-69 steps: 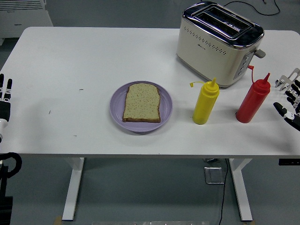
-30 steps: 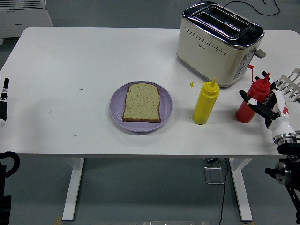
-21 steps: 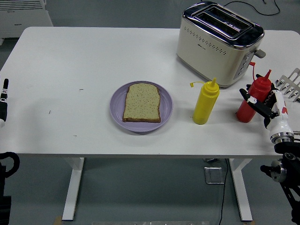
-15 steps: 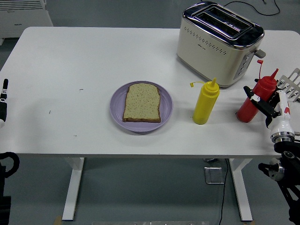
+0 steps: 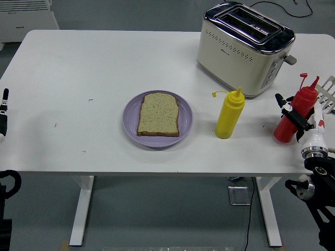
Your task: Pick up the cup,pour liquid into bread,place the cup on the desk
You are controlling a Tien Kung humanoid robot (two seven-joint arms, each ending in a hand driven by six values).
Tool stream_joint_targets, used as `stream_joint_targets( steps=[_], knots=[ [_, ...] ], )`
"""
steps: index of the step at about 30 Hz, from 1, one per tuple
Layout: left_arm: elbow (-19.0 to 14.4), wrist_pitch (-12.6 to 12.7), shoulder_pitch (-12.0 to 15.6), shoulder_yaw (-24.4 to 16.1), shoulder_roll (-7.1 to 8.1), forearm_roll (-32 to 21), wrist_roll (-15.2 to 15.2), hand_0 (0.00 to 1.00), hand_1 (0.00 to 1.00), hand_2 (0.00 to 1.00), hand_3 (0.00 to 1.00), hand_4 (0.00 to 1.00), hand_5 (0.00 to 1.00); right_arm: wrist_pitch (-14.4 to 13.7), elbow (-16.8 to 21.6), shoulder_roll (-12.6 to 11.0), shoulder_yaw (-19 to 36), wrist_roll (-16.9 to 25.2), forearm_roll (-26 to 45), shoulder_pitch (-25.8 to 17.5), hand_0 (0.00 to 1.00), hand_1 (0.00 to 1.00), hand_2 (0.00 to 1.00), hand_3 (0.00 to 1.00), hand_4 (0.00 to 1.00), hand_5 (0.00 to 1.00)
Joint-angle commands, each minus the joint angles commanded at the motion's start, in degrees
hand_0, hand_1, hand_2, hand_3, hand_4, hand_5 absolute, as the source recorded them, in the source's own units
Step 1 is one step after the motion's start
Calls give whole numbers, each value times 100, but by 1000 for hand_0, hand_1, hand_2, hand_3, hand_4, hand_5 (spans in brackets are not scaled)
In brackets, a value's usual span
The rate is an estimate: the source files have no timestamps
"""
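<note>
- The right hand [image 5: 303, 117] grips the red squeeze bottle [image 5: 294, 111] at the right table edge, black fingers [image 5: 288, 110] wrapped around its body.
- The bottle leans, nozzle toward the upper right.
- A yellow squeeze bottle [image 5: 229, 114] stands upright between the red one and a purple plate [image 5: 131, 119].
- One bread slice [image 5: 158, 114] lies flat on the plate.
- A cream toaster [image 5: 243, 48] sits behind the bottles on the white table [image 5: 89, 68].
- The left hand [image 5: 3, 112] shows only at the left edge.

The white rectangular table [image 5: 78, 68] carries a lilac round plate [image 5: 130, 119] at centre, a yellow plastic squeeze bottle [image 5: 229, 115] at three o'clock, and a cream-and-chrome toaster [image 5: 241, 49] at one o'clock.
</note>
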Motion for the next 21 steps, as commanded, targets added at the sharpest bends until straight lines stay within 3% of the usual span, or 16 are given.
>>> stream_joint_targets(
  steps=[10, 21],
  knots=[
    [1, 1, 3, 15, 0, 3, 0, 785, 741, 733, 683, 568, 998, -143, 163, -22, 83, -59, -37, -11, 2, 2, 102, 189, 918, 204],
    [0, 3, 21, 14, 0, 7, -2, 784, 740, 731, 682, 563, 998, -161, 661, -169, 373, 15, -66, 168, 2, 2, 89, 201, 911, 198]
  ],
)
